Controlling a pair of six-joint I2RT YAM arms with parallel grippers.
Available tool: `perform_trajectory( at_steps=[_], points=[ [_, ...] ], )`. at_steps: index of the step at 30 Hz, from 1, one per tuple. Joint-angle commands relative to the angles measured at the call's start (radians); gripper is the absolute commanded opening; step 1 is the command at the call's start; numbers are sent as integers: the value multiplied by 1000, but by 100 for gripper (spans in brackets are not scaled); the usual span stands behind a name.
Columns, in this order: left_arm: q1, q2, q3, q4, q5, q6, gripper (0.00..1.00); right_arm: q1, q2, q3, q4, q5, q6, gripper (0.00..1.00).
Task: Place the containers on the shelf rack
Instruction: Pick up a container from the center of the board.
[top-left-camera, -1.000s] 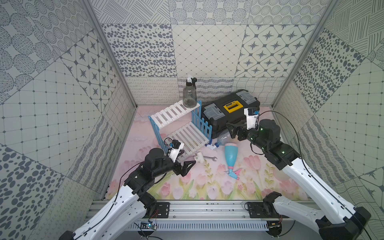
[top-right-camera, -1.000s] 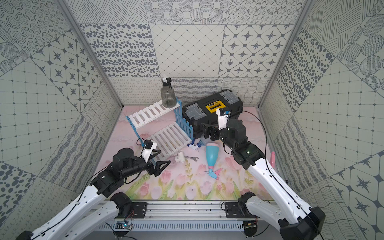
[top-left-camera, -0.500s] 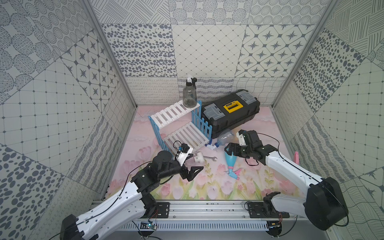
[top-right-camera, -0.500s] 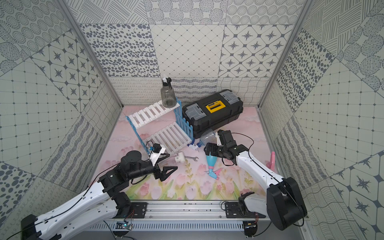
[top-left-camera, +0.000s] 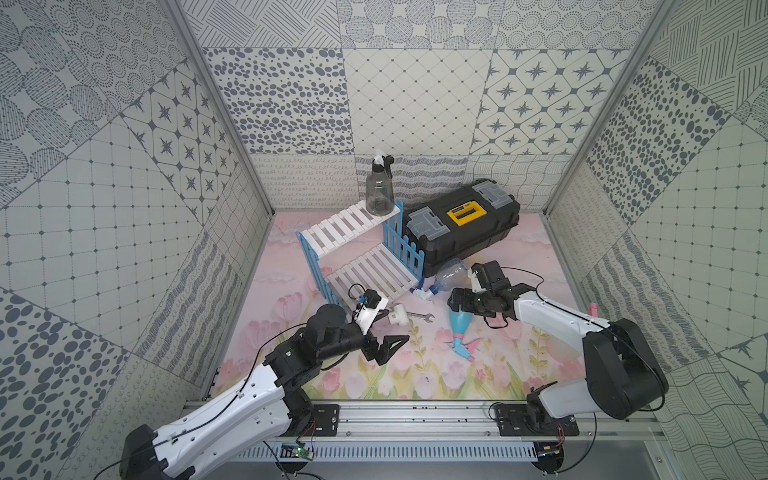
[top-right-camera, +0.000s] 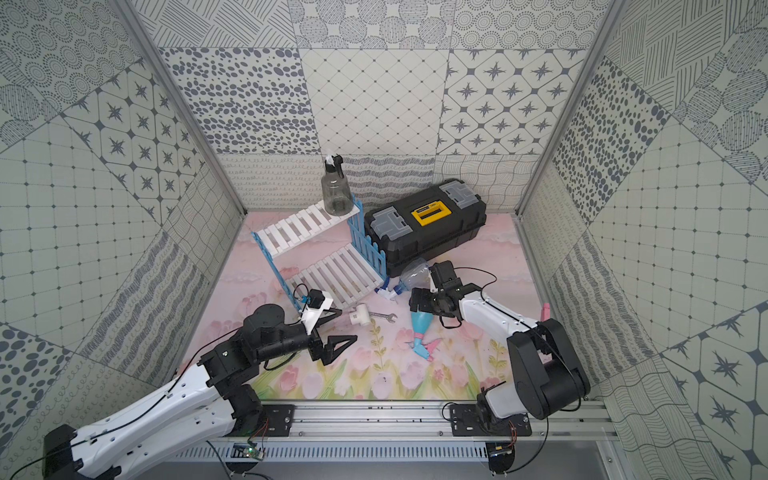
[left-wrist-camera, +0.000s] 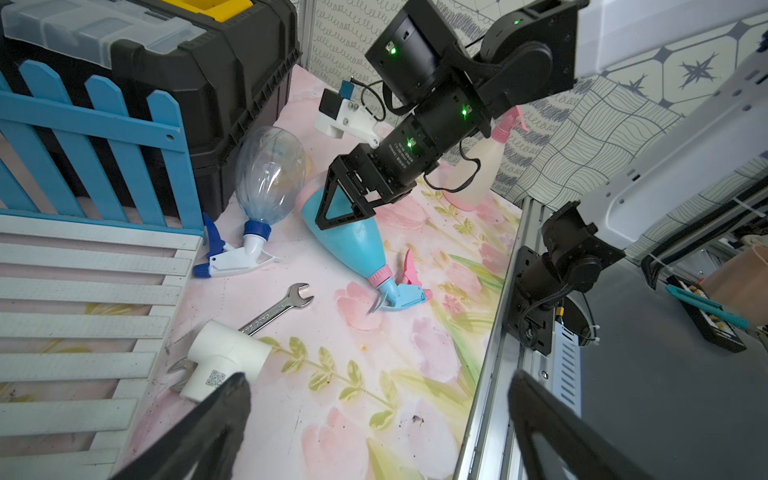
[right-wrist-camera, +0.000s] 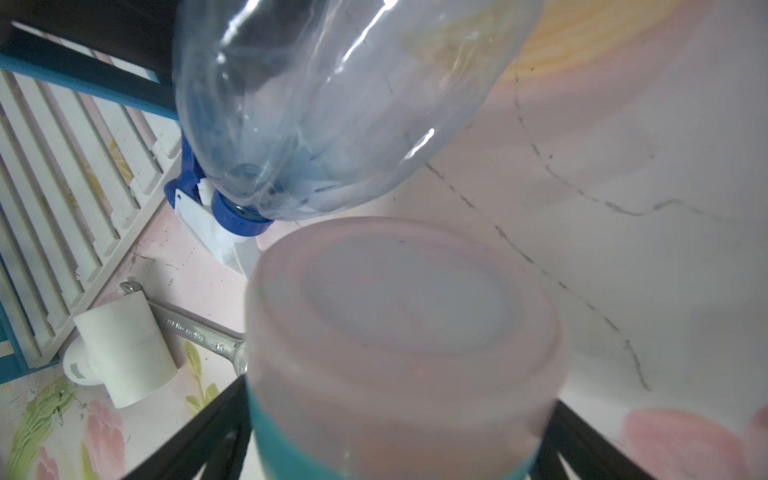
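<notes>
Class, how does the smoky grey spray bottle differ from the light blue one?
The grey bottle stands upright on the top shelf of the shelf rack; the light blue bottle lies on its side on the mat. The grey bottle is see-through, the light blue bottle opaque. Both have trigger sprayers.

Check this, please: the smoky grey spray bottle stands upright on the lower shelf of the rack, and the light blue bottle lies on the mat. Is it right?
Not quite. The smoky grey spray bottle stands upright on the upper shelf of the rack, not the lower one; both top views show it. The light blue bottle does lie on the mat.
</notes>
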Motion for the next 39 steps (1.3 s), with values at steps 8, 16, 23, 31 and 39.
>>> perform_trajectory(
  at_steps=[8, 16, 23, 31, 39],
  points=[
    [-6, 0, -10, 62, 3, 12, 99, 4, 67, 30, 73, -48, -40, 94],
    [-75, 10, -8, 38, -16, 162, 97, 3, 37, 12, 67, -122, -32, 71],
    [-288, 78, 56, -23, -227, 478, 95, 4, -49, 44, -106, -257, -15, 67],
    [-593, 282, 136, 66, -443, 894, 95, 26, -144, 138, -375, -386, -23, 67],
    [-687, 480, 216, 127, -450, 1201, 71, 78, -159, 217, -458, -426, 23, 71]
  ],
)
